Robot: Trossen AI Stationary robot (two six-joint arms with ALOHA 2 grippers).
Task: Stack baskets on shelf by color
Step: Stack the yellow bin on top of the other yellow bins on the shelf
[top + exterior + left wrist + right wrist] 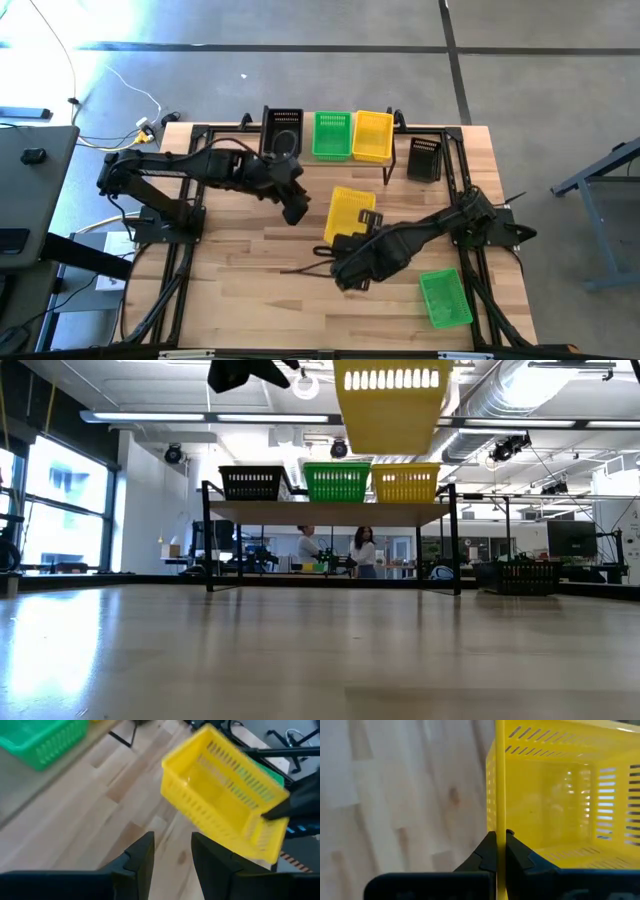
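The right gripper (pixel 500 851) is closed on the rim wall of a yellow basket (pixel 349 212), one finger on each side of the thin plastic edge. The low view shows this held basket (pixel 390 405) raised clear of the tabletop (pixel 250 270), above the level of the shelf (pixel 330 512). In the high view the held basket sits near the table centre, just in front of the shelf. The left gripper (pixel 172 856) is positioned beside the held basket (pixel 225 817) without touching it; its fingers stand slightly apart and hold nothing. Three baskets stand side by side on the shelf: a black basket (pixel 283 128) toward the left arm's side, a green basket (pixel 332 134) in the middle, and a second yellow basket (pixel 373 135) toward the right arm's side. A further black basket (pixel 425 158) rests on the tabletop just beside the shelf's right end. A second green basket (pixel 445 297) lies on the tabletop near the front edge on the right arm's side, well apart from the shelf.
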